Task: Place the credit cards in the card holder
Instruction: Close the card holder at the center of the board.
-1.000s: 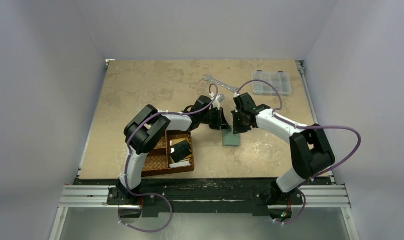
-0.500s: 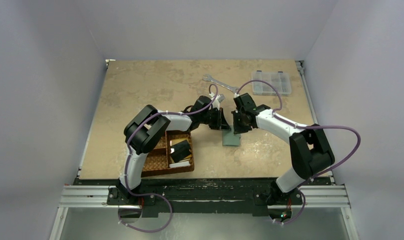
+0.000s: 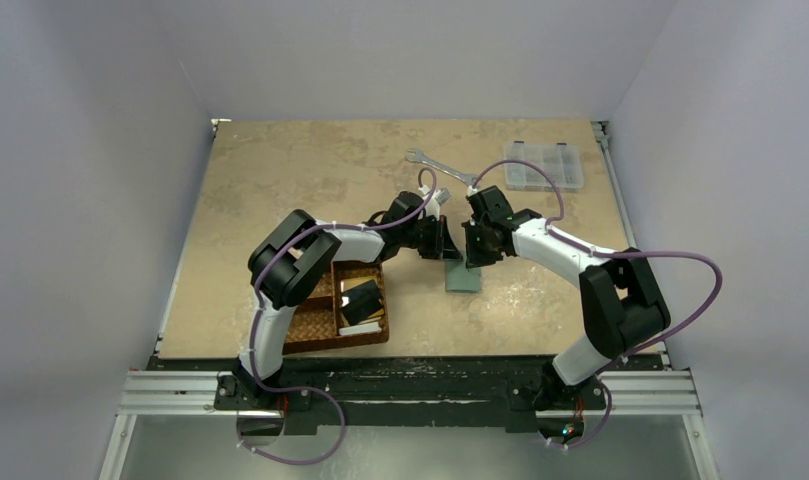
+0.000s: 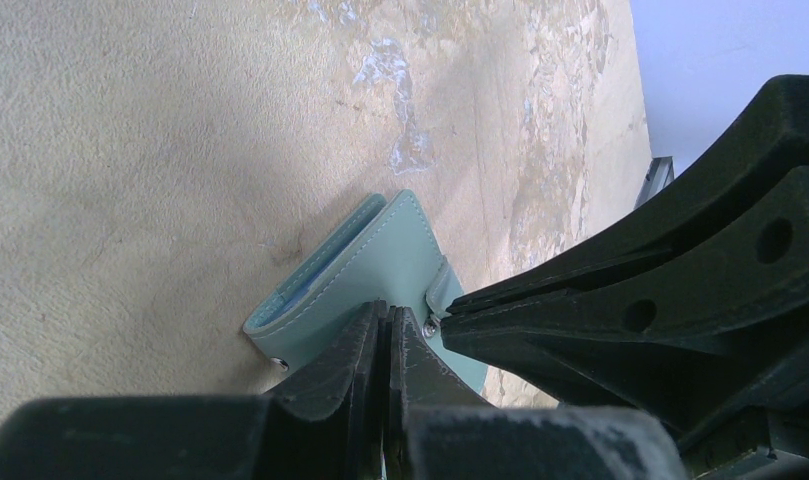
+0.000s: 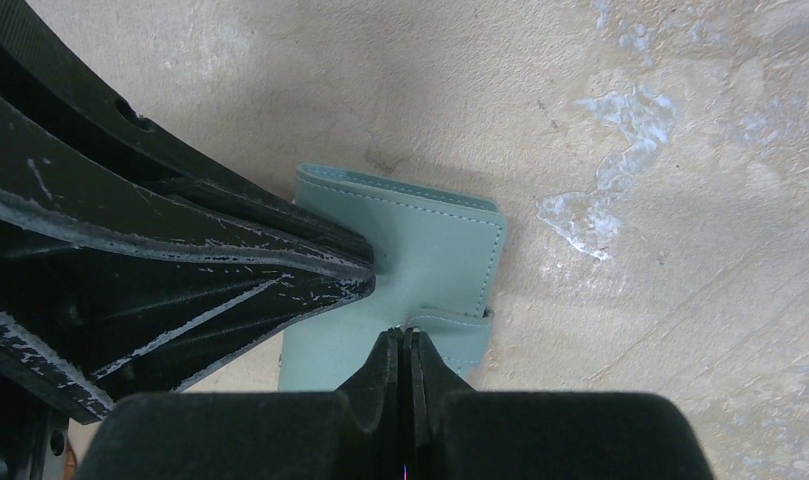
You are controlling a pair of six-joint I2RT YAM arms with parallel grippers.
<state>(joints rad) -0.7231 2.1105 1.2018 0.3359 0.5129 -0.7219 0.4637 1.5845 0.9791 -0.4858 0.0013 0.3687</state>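
The card holder (image 3: 464, 278) lies flat and closed on the table (image 3: 280, 180), about mid-table, just right of the woven basket (image 3: 315, 338). I see no change from a second ago: it sits in the same spot, and both arms keep the same pose over it. The left gripper (image 3: 446, 246) and the right gripper (image 3: 478, 248) meet nose to nose over its far end. Each has its fingers pressed fully together, with nothing visible between them.

From overhead, the gripper bodies hide the holder's far end, and I cannot tell there whether the tips touch it. The left wrist view shows the left gripper (image 4: 385, 312) down on the pale green cover and the right gripper (image 4: 450, 303) at the small strap (image 4: 440, 283). In the right wrist view, my own fingers cut off the holder's near part.

Only the overhead view shows the credit cards (image 3: 361, 298), black, white and an orange-yellow edge, in the basket's right compartment. It alone also shows a wrench (image 3: 440, 167) and a clear compartment box (image 3: 545, 166) at the far right.
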